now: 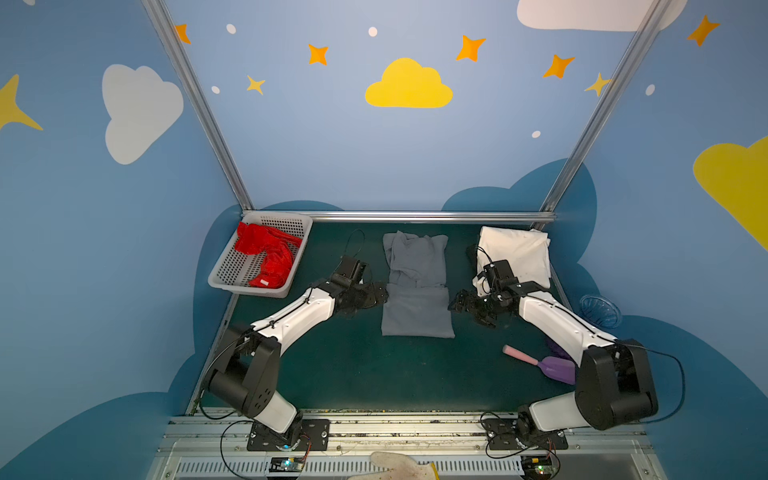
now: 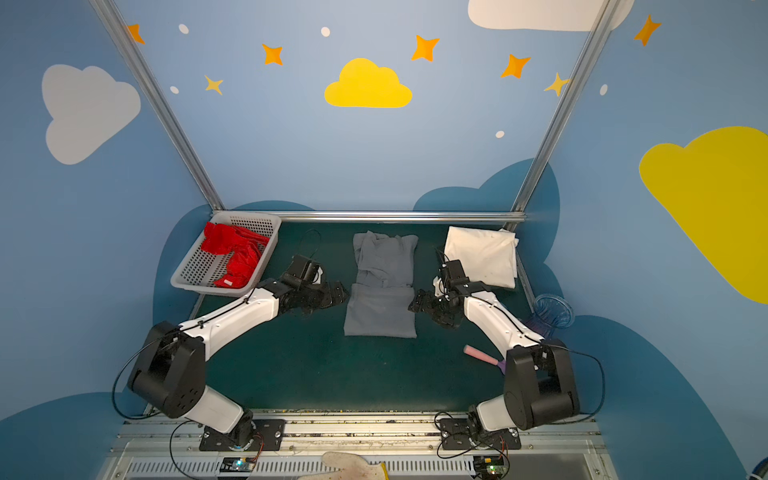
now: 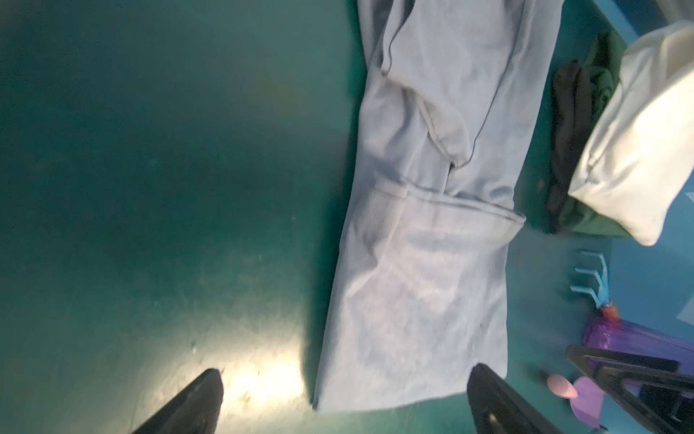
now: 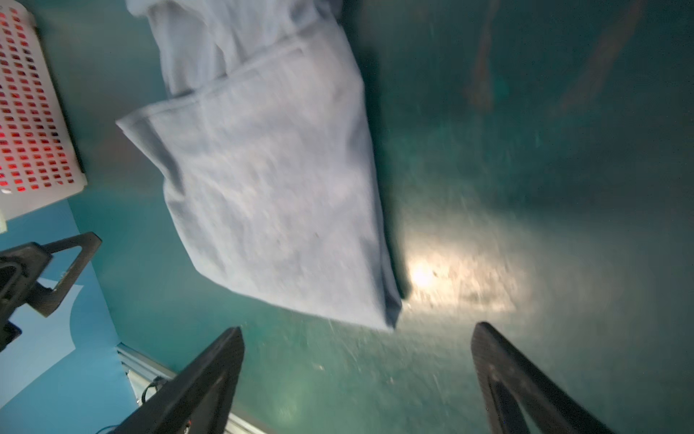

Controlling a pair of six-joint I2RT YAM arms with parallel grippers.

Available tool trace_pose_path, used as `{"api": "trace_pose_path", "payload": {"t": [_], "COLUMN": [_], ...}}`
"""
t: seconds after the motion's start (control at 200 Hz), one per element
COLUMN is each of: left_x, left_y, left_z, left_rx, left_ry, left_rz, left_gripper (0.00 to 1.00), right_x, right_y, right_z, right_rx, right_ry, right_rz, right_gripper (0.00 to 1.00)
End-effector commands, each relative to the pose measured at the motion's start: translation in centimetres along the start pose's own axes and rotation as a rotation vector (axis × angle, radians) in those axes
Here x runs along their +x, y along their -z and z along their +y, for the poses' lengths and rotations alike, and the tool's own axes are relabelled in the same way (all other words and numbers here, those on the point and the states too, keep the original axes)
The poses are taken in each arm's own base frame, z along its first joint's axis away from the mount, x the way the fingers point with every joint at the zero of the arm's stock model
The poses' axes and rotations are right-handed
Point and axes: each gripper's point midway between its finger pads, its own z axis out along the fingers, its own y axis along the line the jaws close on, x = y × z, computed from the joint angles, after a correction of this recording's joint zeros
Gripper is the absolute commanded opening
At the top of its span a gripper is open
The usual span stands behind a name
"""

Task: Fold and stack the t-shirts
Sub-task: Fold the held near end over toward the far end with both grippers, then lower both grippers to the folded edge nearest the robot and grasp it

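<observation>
— What colours are there?
— A slate grey t-shirt [image 1: 417, 307], a cream-white t-shirt [image 1: 519, 253], a bright red t-shirt [image 1: 266, 249].
— The basket [image 1: 245, 289]?
— White, patterned with small holes. The desk [image 1: 374, 374] is dark green, the wall [image 1: 332, 145] blue with yellow clouds and orange stars.

The dark green counter [image 1: 332, 374] carries a slate grey cloth t-shirt [image 1: 415, 291] at its middle, near end folded over. A white perforated plastic basket [image 1: 249, 290] sits in the far left corner, a folded cream-white cloth t-shirt [image 1: 519, 253] in the far right, and a pink-handled purple plastic scoop [image 1: 552, 369] near the front right.
</observation>
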Motion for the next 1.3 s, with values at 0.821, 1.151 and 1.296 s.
{"api": "trace_pose_path", "payload": {"t": [0.821, 1.151, 1.296], "left_x": [8.2, 9.9, 10.5], "left_y": [-2.6, -4.8, -5.6], "left_z": [-0.5, 0.3, 1.3], "left_rx": [0.257, 0.205, 0.17], "left_ry": [0.302, 0.429, 0.481], "left_rz": [0.101, 0.162, 0.161], "left_gripper": [0.95, 0.79, 0.74], "right_x": [5.5, 6.2, 6.7], "right_y": [-5.8, -7.3, -7.3], "right_z": [-1.6, -3.4, -4.6], "right_rx": [-0.248, -0.233, -0.196], "right_ry": [-0.264, -0.381, -0.417], "right_rz": [0.067, 0.045, 0.019], "right_gripper": [0.97, 0.83, 0.79]}}
